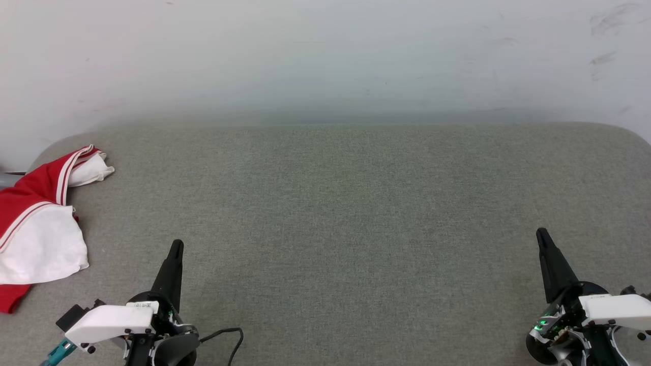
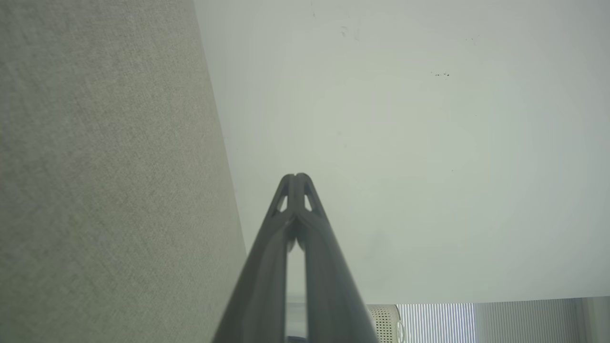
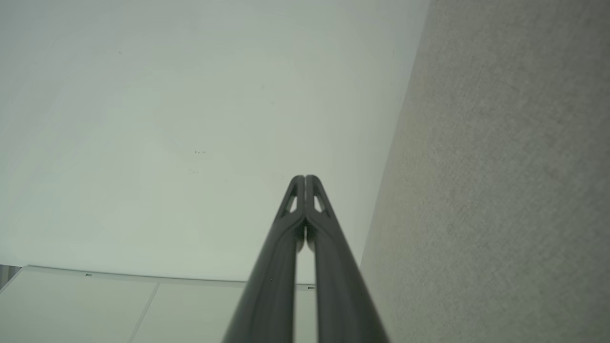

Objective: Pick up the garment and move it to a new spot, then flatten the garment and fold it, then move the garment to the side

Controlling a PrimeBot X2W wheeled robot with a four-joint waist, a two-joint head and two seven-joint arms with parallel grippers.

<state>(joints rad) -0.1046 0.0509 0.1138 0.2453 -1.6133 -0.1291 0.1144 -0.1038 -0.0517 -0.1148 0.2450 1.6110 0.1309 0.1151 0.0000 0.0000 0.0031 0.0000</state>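
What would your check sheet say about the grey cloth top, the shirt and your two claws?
Surface: grey fabric surface, bare across the middle.
Job's things: garment, red and white, crumpled at the left edge, unfolded.
Clutter: nothing seen.
Claws: left claw shut, right claw shut, both empty, apart from the garment.
Cables: black cable looping beside the left claw's base.
Surroundings: pale wall behind, scuffed upper right.

I am seeing the grey fabric surface (image 1: 356, 229) lying open between my left gripper (image 1: 176, 245) and right gripper (image 1: 542, 234), giving both room to pass. The white wall (image 1: 325, 51) is closing off the far side. The crumpled red-and-white jersey (image 1: 40, 239) is crowding the surface's left edge, near the left gripper.
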